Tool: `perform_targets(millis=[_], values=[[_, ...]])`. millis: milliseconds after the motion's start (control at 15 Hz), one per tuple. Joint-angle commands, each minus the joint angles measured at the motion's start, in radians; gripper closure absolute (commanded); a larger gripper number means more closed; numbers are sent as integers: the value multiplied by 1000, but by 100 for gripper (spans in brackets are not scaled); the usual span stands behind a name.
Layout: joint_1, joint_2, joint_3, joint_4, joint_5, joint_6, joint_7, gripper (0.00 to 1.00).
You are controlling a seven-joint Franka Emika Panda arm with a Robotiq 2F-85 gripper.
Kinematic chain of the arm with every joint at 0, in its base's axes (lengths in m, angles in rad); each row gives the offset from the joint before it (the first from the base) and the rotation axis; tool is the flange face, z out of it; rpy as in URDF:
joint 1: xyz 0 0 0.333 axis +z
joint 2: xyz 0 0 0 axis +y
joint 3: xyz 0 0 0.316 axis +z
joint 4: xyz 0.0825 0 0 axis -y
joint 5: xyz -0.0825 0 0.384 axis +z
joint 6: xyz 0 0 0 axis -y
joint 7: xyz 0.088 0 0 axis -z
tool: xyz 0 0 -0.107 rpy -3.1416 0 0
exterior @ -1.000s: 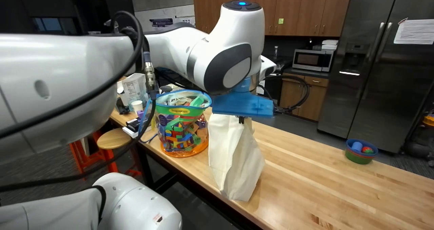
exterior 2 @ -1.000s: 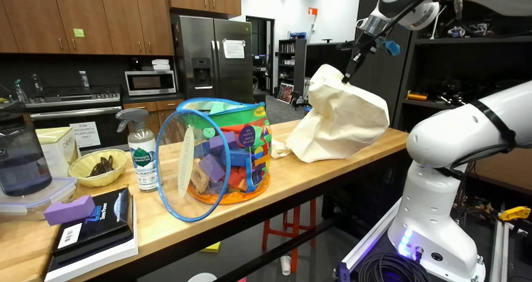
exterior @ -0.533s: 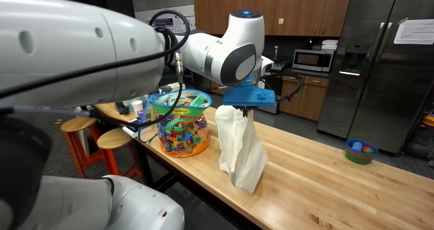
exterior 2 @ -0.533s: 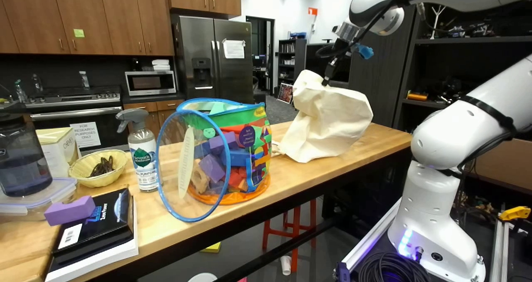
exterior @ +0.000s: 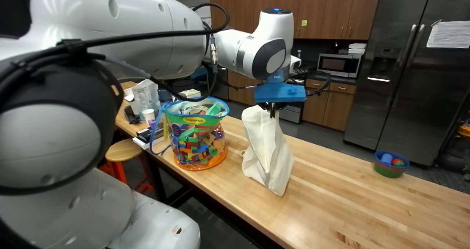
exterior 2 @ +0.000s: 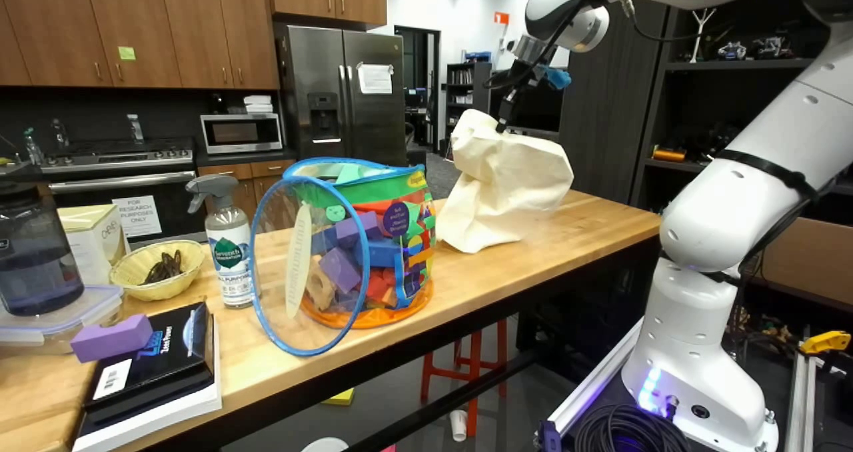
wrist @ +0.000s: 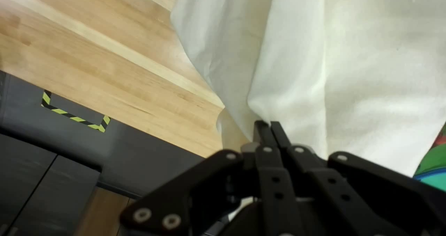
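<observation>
We have the pincer (wrist: 268, 125) almost closed, pinching a fold of the cream cloth bag (wrist: 366, 72) beneath it, and judge this a holding step whose next move calls for releasing the bag.

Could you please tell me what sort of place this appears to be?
It looks like a kitchen area, probably in a lab or research office: there is a large refrigerator, a microwave, and an oven with a paper sign reading "FOR RESEARCH PURPOSES ONLY".
</observation>
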Motion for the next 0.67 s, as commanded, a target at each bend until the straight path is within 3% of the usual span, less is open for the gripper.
perform_targets(millis=[0,467,533,600], values=[[-12,85,16,93,52,-24,-45,99],[-34,130,38,136,79,-47,-95,99],[-36,124,46,134,70,-60,-103,73],[-46,122,52,108,74,-26,-78,72]])
